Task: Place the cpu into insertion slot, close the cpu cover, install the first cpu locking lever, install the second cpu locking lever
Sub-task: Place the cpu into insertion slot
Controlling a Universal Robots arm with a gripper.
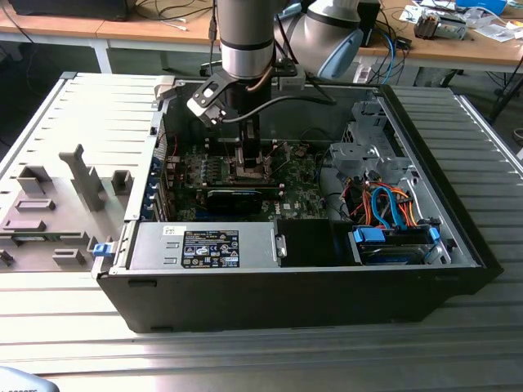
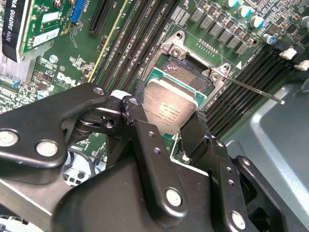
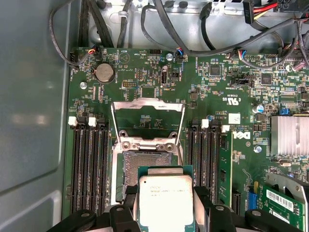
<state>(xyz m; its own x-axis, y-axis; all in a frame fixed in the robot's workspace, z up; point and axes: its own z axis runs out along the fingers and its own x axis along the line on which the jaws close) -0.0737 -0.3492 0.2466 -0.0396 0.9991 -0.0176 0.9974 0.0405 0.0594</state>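
The tool point(image 1: 248, 167) hangs inside the computer case point(image 1: 286, 302) (black, lying open) above the green motherboard point(image 1: 304, 194).

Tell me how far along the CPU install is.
Nothing looks finished yet. In hand: the gripper is shut on the cpu, held over the insertion slot and apparently not seated, as part of the dark socket centre shows uncovered. Left: the cpu cover stands flipped open beyond the slot and a thin locking lever sticks out free, so seating, closing and both levers are not yet done.
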